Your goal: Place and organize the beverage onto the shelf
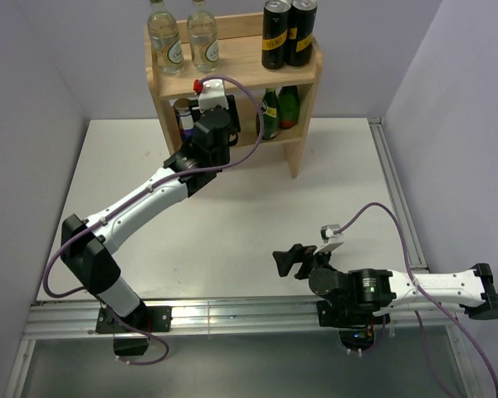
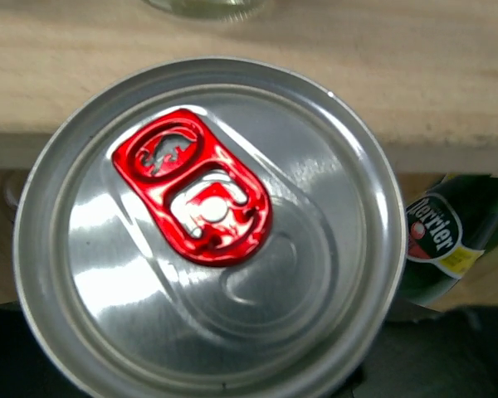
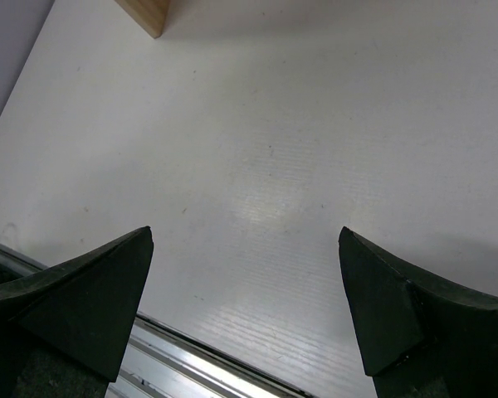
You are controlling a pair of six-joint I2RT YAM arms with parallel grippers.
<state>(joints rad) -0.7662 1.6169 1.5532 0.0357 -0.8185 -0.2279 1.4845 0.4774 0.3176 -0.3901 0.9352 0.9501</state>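
The wooden shelf (image 1: 303, 66) stands at the table's far edge. Two clear bottles (image 1: 183, 37) sit on its top board at the left and two black cans (image 1: 288, 31) at the right. On the lower tier are two green bottles (image 1: 279, 109) at the right and a blue can (image 1: 183, 117) at the left. My left gripper (image 1: 222, 112) reaches into the lower tier between them, shut on a silver can with a red tab (image 2: 207, 240) that fills the left wrist view and hides the fingers. A green bottle (image 2: 448, 240) stands just right of it. My right gripper (image 3: 245, 290) is open above the bare table.
The shelf's top board edge (image 2: 357, 75) runs behind the held can. An aluminium rail (image 1: 249, 311) lines the near table edge and another (image 1: 398, 199) the right side. Purple-grey walls close in left, right and behind. The right arm (image 1: 373, 290) lies low by the near rail.
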